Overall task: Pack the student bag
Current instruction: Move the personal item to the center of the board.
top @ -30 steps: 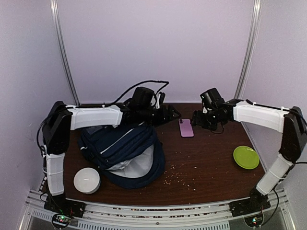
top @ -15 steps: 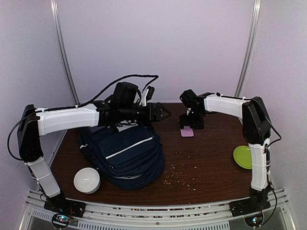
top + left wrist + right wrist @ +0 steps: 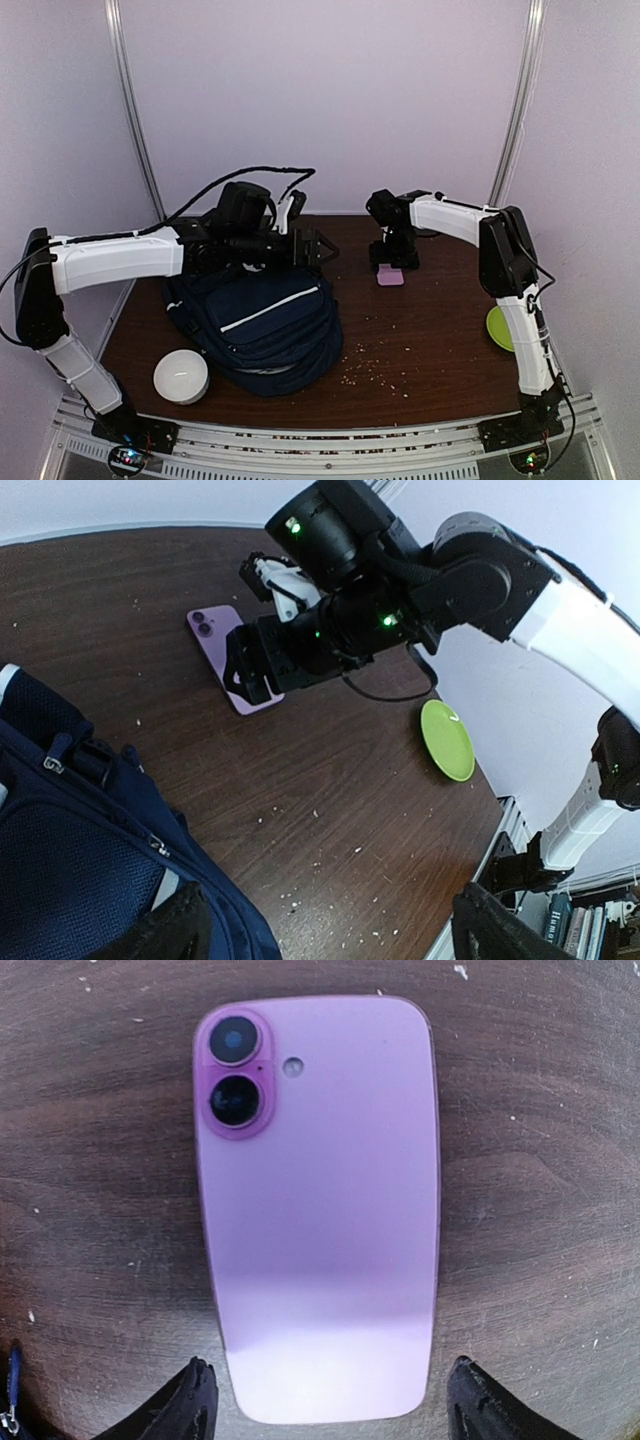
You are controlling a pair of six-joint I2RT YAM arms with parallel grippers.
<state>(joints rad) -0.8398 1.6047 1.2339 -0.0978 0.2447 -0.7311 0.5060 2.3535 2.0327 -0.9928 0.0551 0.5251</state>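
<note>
Right gripper (image 3: pixel 332 1400) hangs wide open and empty right over the phone (image 3: pixel 318 1210), which lies flat just right of the bag (image 3: pixel 265 320). I'd drop straight down, straddle the long edges evenly, then pinch. Left gripper (image 3: pixel 315 247) is open and empty too, above the bag's far edge.

From above, the right gripper (image 3: pixel 396 263) is covering most of the phone (image 3: pixel 390 279); only its near end is showing. The right arm (image 3: pixel 515 300) is hiding the plate's (image 3: pixel 497 328) right side. The left arm (image 3: pixel 130 258) is crossing over the bag's (image 3: pixel 265 320) far edge. The crumbs (image 3: pixel 375 370) are showing as specks too small to identify.

In the left wrist view, the bag is running off the left and bottom edges. Of the left gripper (image 3: pixel 330 935), only two dark fingertips (image 3: pixel 170 932) are showing.

In the right wrist view, the bottom edge is cutting off the right fingertips (image 3: pixel 195 1400).
</note>
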